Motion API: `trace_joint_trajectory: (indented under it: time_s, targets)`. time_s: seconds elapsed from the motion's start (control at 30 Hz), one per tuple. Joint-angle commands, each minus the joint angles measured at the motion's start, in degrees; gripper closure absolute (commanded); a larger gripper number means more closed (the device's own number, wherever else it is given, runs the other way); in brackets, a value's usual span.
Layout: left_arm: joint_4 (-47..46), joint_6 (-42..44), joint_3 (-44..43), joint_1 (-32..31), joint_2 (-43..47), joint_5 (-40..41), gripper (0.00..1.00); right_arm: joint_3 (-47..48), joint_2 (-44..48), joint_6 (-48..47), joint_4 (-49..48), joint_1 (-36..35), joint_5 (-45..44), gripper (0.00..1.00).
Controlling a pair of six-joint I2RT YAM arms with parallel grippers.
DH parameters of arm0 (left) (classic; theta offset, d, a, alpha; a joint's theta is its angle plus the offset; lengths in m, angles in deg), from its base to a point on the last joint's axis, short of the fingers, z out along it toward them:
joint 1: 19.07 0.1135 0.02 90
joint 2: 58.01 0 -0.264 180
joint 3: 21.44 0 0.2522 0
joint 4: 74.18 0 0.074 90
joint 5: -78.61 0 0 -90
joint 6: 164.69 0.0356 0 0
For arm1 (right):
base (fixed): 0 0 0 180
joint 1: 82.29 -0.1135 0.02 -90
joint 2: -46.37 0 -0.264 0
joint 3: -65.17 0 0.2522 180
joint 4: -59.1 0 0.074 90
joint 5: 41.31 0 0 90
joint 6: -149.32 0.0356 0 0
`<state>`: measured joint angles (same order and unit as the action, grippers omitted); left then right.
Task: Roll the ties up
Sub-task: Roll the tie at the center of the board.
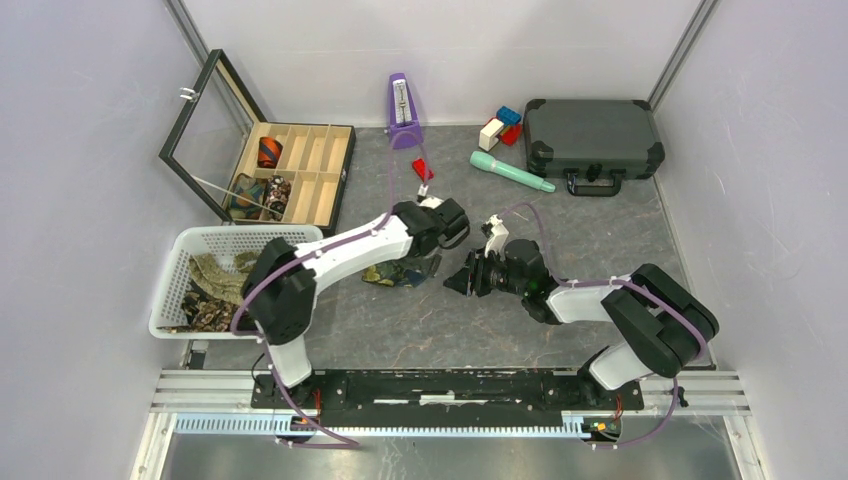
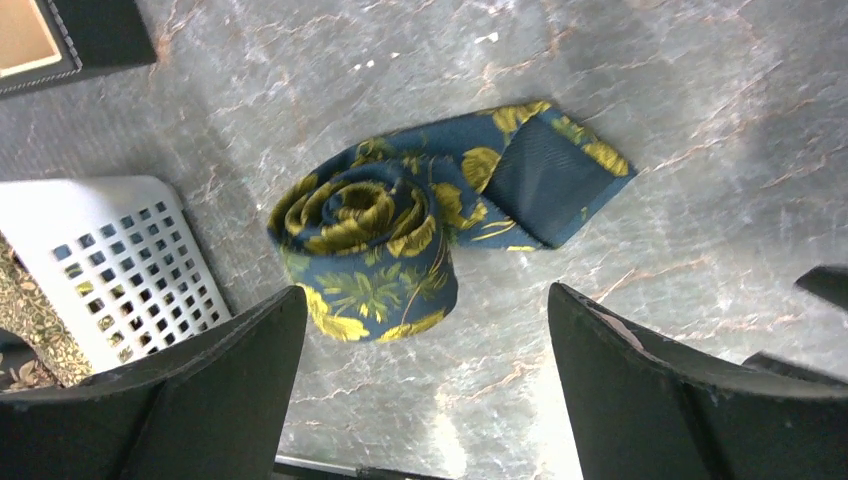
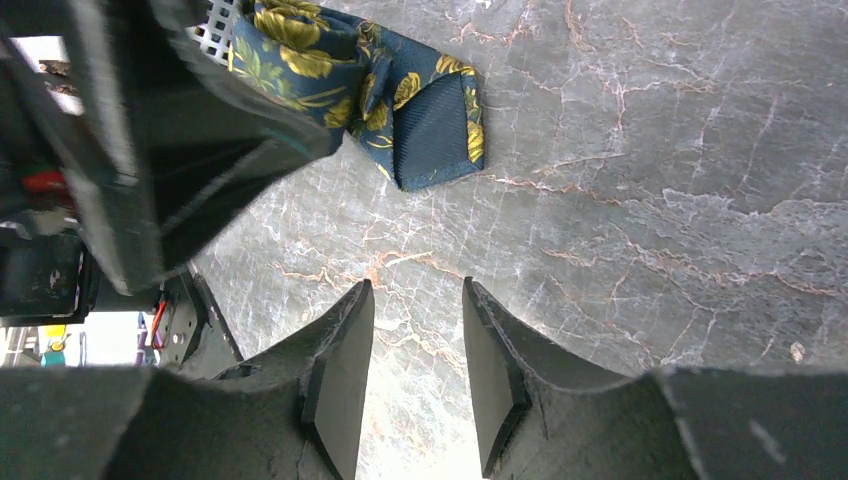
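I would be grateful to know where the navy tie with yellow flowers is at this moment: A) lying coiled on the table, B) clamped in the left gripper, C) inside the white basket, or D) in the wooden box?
A: the left wrist view shows the navy floral tie coiled on the table, tail end loose, with the left gripper wide open, not closed on it.

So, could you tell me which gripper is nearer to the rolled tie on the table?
Left. The left gripper hangs right over the tie, jaws open and empty. The right gripper sits farther off on the tie's right, also holding nothing.
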<state>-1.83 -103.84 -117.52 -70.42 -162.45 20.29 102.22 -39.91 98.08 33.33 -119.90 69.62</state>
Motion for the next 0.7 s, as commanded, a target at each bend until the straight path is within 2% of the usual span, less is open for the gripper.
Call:
trace_joint_trajectory:
  time_s: [0.0, 0.17, 0.3, 0.53, 0.67]
  targets:
    - [-2.29, -1.72, 4.62, 2.58, 9.74, -3.05, 0.04, 1.32, 1.59, -0.52, -0.17, -0.13, -0.18, 0.55]
    - [-8.39, 0.45, 15.29, 9.78, 20.47, -11.07, 0.06, 2.85, 1.53, -1.5, 1.25, -0.84, -0.45, 0.54]
    - [-14.63, 2.92, 22.46, 16.67, 25.06, -18.26, 0.13, 4.16, 0.96, -1.44, 1.72, -1.14, -0.52, 0.54]
    - [-19.59, 5.54, 26.08, 21.75, 23.31, -21.34, 0.27, 4.76, 0.79, -1.85, 2.61, -1.81, -1.04, 0.54]
    - [-21.85, 5.66, 26.55, 22.26, 21.25, -22.23, 0.34, 4.49, 0.78, -2.02, 2.83, -2.03, -1.17, 0.54]
